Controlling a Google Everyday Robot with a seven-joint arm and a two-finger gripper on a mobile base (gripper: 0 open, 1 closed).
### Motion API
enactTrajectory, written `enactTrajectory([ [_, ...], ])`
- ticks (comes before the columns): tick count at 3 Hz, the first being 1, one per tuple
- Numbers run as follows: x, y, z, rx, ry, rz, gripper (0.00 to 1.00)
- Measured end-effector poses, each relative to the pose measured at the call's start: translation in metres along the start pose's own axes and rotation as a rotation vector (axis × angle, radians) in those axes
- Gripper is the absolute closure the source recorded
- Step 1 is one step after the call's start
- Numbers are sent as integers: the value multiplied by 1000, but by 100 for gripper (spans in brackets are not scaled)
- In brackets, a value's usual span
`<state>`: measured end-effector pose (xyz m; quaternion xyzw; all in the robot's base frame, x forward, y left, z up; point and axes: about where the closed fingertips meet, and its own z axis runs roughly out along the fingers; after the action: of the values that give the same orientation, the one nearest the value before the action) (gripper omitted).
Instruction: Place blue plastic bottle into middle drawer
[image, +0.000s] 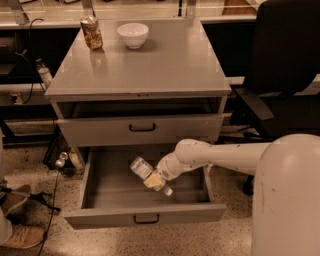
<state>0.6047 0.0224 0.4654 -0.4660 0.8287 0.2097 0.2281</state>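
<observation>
The middle drawer (100, 197) is pulled out wide open below the cabinet's closed upper handled drawer (142, 129). The blue plastic bottle (145, 172) is tilted inside the drawer's space, white cap pointing down to the right, its base up to the left. My gripper (159, 178) reaches in from the right at the end of the white arm and is shut on the bottle's middle. The bottle sits over the middle of the drawer floor; I cannot tell whether it touches the floor.
A brownish patterned can (91, 32) and a white bowl (133, 35) stand at the back of the cabinet top (150, 70). A black office chair (285, 75) stands to the right. A shoe (20, 235), cables and a small bottle (44, 72) are at the left.
</observation>
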Motion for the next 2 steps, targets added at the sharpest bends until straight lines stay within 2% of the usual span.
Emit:
enactTrajectory([
  [2, 26, -22, 55, -84, 24, 116, 98],
])
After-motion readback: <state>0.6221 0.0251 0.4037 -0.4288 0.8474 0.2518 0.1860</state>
